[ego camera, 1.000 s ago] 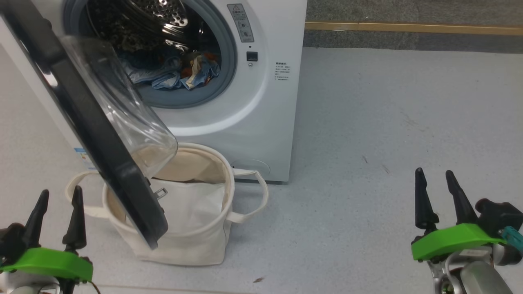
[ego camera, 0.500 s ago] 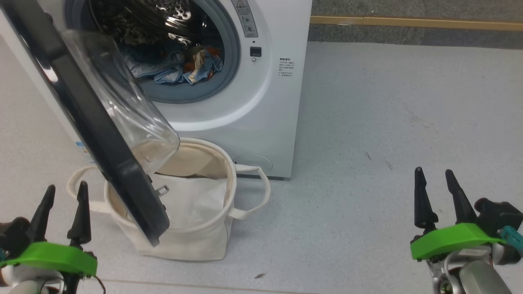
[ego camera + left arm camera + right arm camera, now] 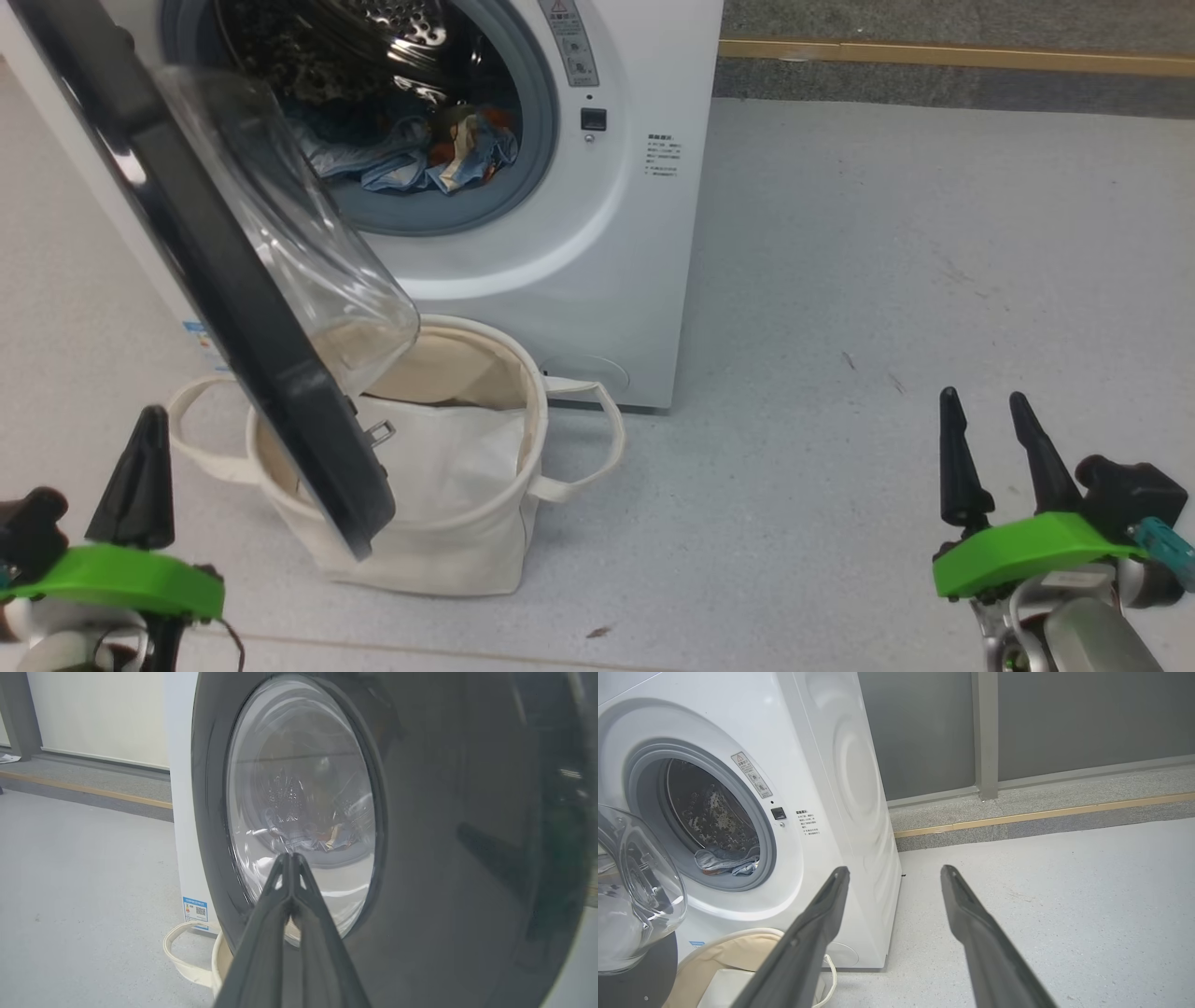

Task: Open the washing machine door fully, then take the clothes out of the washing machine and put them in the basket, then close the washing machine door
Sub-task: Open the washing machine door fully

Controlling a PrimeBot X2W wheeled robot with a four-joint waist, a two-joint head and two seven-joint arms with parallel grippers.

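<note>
The white washing machine (image 3: 597,261) stands at the upper left, and its door (image 3: 215,289) hangs partly open, swung out over the basket (image 3: 439,551). Light-blue clothes (image 3: 420,159) with orange prints lie in the steel drum. My left gripper (image 3: 151,415) is shut and empty at the lower left, just left of the door's lower edge. In the left wrist view its fingertips (image 3: 289,856) point at the outer face of the door (image 3: 444,835), near the glass window. My right gripper (image 3: 982,401) is open and empty over bare floor, far right. From the right wrist view, the gripper (image 3: 895,870) faces the machine (image 3: 831,788) and the clothes (image 3: 728,861).
Grey floor (image 3: 887,280) stretches open to the right of the machine. A gold strip (image 3: 934,56) and a darker ledge run along the back. The basket's looped handles (image 3: 597,448) stick out on both sides. A small scrap (image 3: 597,632) lies on the floor in front.
My left gripper's fingers have come together from open to shut, holding nothing. The head camera has shifted slightly. The right gripper stays open in place.
</note>
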